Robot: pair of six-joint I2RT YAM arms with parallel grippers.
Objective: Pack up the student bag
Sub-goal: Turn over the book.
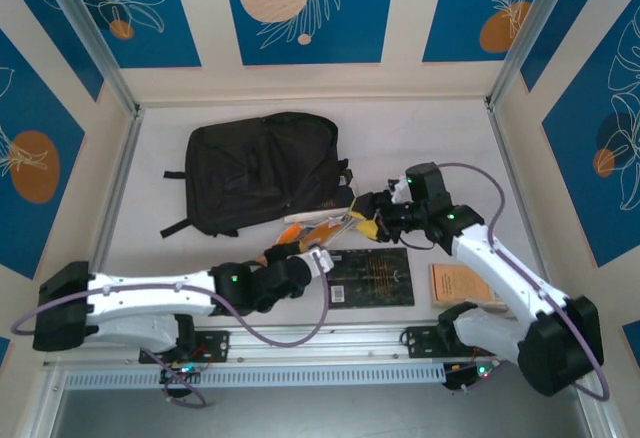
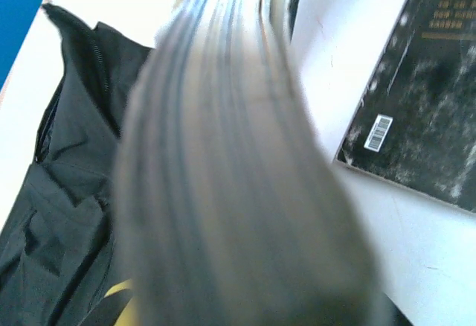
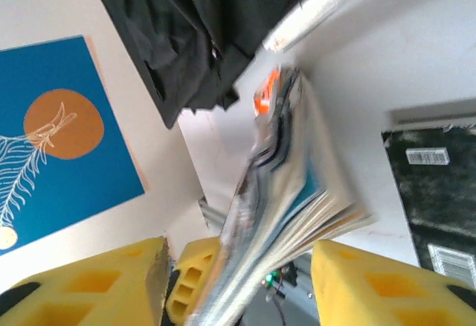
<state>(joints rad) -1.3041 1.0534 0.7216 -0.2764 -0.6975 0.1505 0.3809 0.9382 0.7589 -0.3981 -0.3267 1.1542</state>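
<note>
The student bag (image 1: 265, 173), a large black soft fabric backpack, lies flat toward the far middle of the white table (image 1: 440, 148), straps trailing off its left side. At its near right corner a thick soft-cover book with an orange-and-white cover (image 1: 325, 230) sits tilted between the two arms, its far end just beside the fabric. The left gripper (image 1: 316, 255) meets the book's near end. The left wrist camera shows the blurred page edges (image 2: 238, 192) running straight out from the lens, but not the fingers, though those jaws pinch the book. The right gripper (image 1: 383, 216) flanks the book's other end with its jaws spread, and its yellow fingers (image 3: 387, 289) stand clear of the pages on at least one side.

The step in hand appears to be passing the book to the left arm and feeding it into the bag. Doing it well probably means confirming a firm grip first. The left arm should then lead with the narrow edge along the zipper line (image 2: 100, 65), keeping the pages from fanning. A flat black hardcover (image 1: 370, 278) and a tan paperback (image 1: 458, 283) wait near the arms' bases.
</note>
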